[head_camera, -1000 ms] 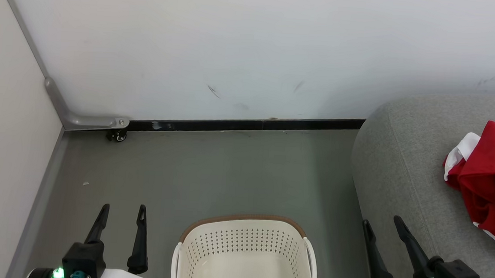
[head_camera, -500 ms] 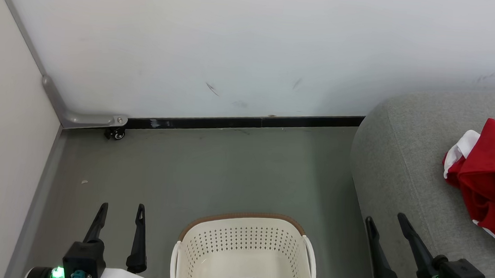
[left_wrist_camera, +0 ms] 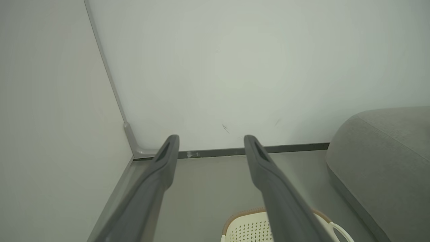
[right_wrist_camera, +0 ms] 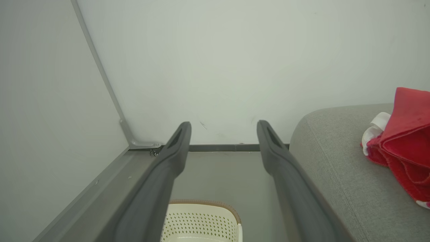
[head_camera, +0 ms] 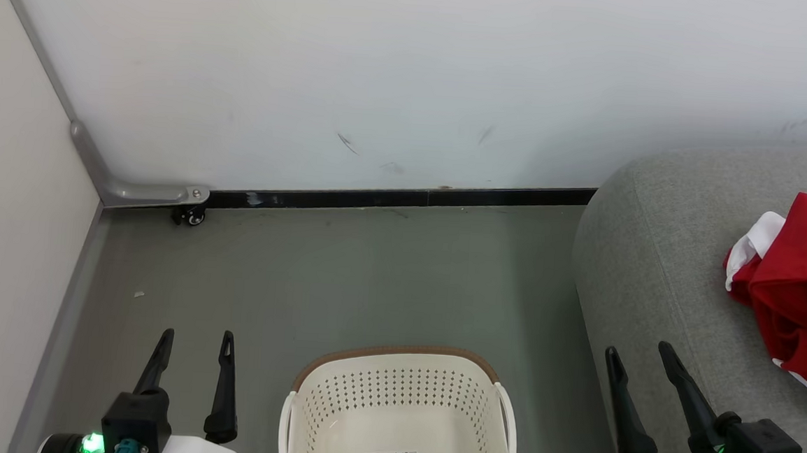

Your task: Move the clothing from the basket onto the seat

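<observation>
Clothing (head_camera: 795, 292) on seat (head_camera: 653, 270) cut off at right; basket (head_camera: 394, 387) near half cropped. Left gripper (head_camera: 199, 333) and right gripper (head_camera: 637, 347) both spread, holding nothing. Bare floor (head_camera: 372, 274) from basket to far wall (head_camera: 412, 80).

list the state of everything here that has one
laundry basket: upright on the floor, no clothing in the part seen
red clothing: crumpled in a heap on the grey seat
grey seat: bearing that heap
left gripper: open, holding nothing
right gripper: open, holding nothing
</observation>
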### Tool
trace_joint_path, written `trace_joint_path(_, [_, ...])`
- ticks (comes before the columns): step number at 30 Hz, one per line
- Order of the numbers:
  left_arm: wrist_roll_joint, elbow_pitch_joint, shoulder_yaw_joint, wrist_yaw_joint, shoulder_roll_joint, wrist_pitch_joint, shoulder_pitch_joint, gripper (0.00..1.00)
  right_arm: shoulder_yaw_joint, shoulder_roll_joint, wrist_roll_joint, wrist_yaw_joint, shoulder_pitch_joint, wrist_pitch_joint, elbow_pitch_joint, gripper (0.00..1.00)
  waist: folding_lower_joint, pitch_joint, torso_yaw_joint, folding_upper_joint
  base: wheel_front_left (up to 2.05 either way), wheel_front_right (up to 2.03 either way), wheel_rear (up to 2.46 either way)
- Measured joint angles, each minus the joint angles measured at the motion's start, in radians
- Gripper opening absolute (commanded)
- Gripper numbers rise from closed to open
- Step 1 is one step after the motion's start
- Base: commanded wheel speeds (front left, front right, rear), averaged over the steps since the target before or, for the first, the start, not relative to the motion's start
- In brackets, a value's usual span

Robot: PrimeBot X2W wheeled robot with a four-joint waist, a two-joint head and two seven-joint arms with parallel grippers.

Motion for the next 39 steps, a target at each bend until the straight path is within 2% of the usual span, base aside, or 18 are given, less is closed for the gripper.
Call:
trace_joint_path(22, [0.007, 0.01, 0.002, 0.0, 0.0, 0.0, -0.003, 1.0, -0.032, 0.004, -0.002, 0.0, 0.0, 0.002, -0.024, 1.0, 0.0, 0.006, 0.004, 0.0, 0.0, 0.0, 0.0])
trace_joint_path(23, [0.011, 0.01, 0.003, 0.001, 0.0, 0.0, -0.003, 0.0, -0.032, 0.004, -0.003, 0.0, 0.0, 0.002, -0.024, 0.0, 0.0, 0.007, 0.004, 0.0, 0.0, 0.0, 0.0])
trace_joint_path(29, [0.01, 0.068, -0.013, 0.001, -0.025, 0.002, 0.043, 0.0, -0.025, 0.012, 0.001, 0.0, 0.028, 0.003, 0.04, 0.0, 0.0, 0.007, 0.004, 0.0, 0.0, 0.0, 0.0])
trace_joint_path(33, [-0.018, 0.063, -0.009, 0.0, -0.029, 0.011, 0.05, 0.0, -0.02, 0.012, 0.025, 0.0, 0.038, 0.003, 0.04, 0.0, 0.0, 0.008, 0.004, 0.0, 0.0, 0.0, 0.0])
trace_joint_path(36, [-0.049, 0.056, -0.001, -0.009, -0.031, 0.017, 0.05, 0.0, -0.012, 0.012, 0.058, 0.0, 0.038, 0.003, 0.034, 0.0, 0.0, 0.009, 0.003, 0.0, 0.0, 0.0, 0.0])
trace_joint_path(39, [-0.127, 0.047, 0.015, -0.033, -0.039, 0.027, 0.05, 0.0, -0.002, 0.012, 0.136, 0.0, 0.038, 0.0, 0.017, 0.0, 0.0, 0.01, 0.003, 0.0, 0.0, 0.0, 0.0])
